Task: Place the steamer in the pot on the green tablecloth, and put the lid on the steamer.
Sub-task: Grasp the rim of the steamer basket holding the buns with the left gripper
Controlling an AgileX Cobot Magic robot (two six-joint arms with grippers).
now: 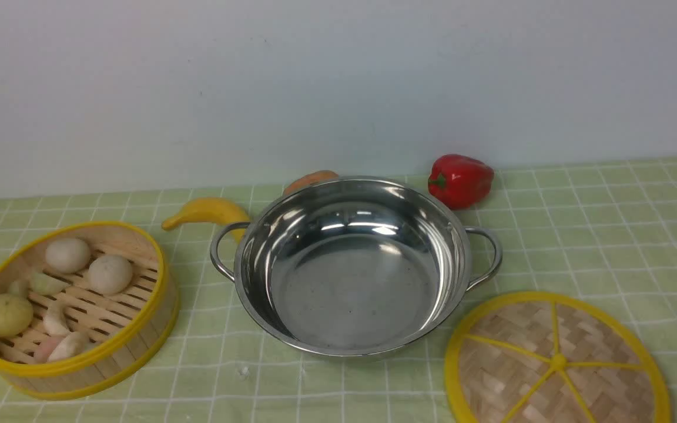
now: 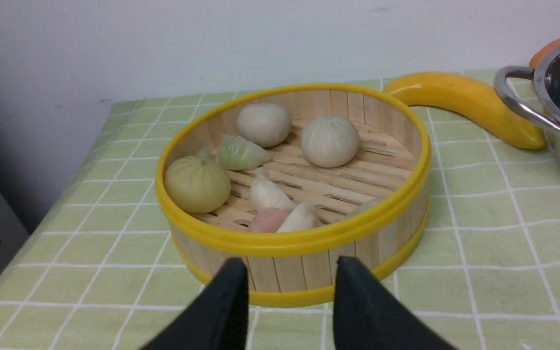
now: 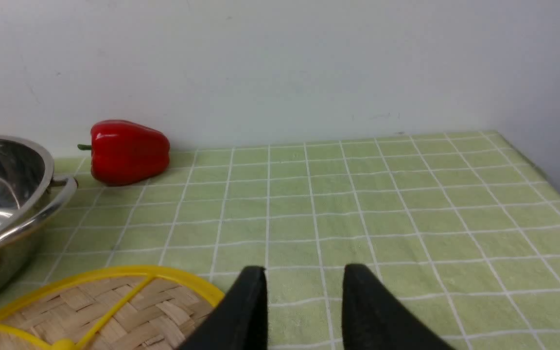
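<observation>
Nothing's in place yet. The steamer [image 1: 109,312] sits on the tablecloth [image 1: 609,235] at the left, apart from the pot [image 1: 350,294] in the middle. The lid [image 1: 520,352] lies flat on the right, near the pot's right handle. The left fingers [image 2: 226,301] hang just short of the steamer's near wall, parted with nothing between them. The right fingers [image 3: 246,306] are parted and empty too, over bare cloth just beside the lid's rim.

Stuff I'd worry about:
- Pinching one wall will probably tip the steamer, and those loose buns would roll out.
- It looks barely narrower than the pot, so coming down crooked could hang it on the rim.
- The banana [image 1: 206,211] lies right by the pot's left handle, easy to clip on the way over.
- With the lid lying flat, the fingers could bunch the cloth instead of getting under its rim.
</observation>
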